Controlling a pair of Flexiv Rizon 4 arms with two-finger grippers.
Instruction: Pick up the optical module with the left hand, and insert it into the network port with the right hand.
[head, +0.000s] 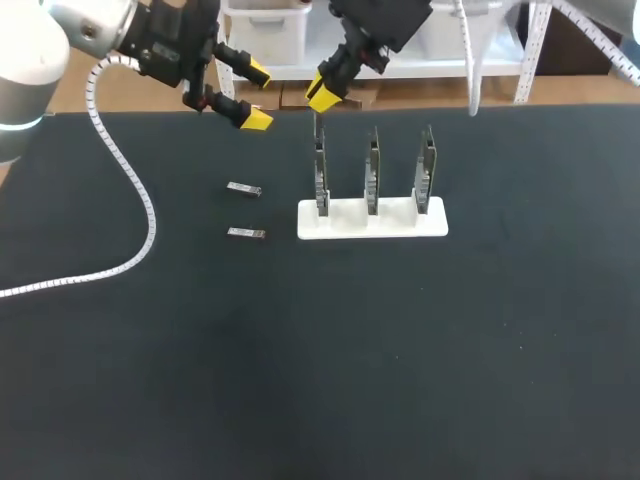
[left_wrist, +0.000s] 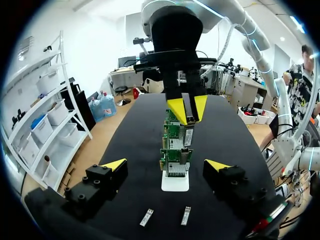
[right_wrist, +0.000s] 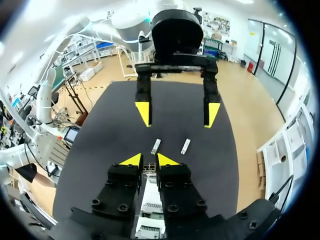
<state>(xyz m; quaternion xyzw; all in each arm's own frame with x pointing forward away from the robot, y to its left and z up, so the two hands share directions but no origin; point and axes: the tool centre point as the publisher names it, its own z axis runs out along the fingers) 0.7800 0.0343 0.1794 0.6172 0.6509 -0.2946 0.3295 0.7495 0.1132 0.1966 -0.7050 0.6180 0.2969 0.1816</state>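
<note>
Worktop (head: 320, 380), head view: black, carrying two loose modules (head: 244, 189) just beside a white stand (head: 372, 220). The stand holds three boards (head: 372, 170) upright, presumably for entry from above. Left pincer (head: 257, 96) released, parked clear. Right pincer (head: 325, 92) over the leftmost board, load hidden.

Left wrist view: right pincer apparently clenched on optical module (left_wrist: 186, 104), held vertical, likely to align it. Network port indistinct.

Right wrist view: module mostly buried between the fingers.
</note>
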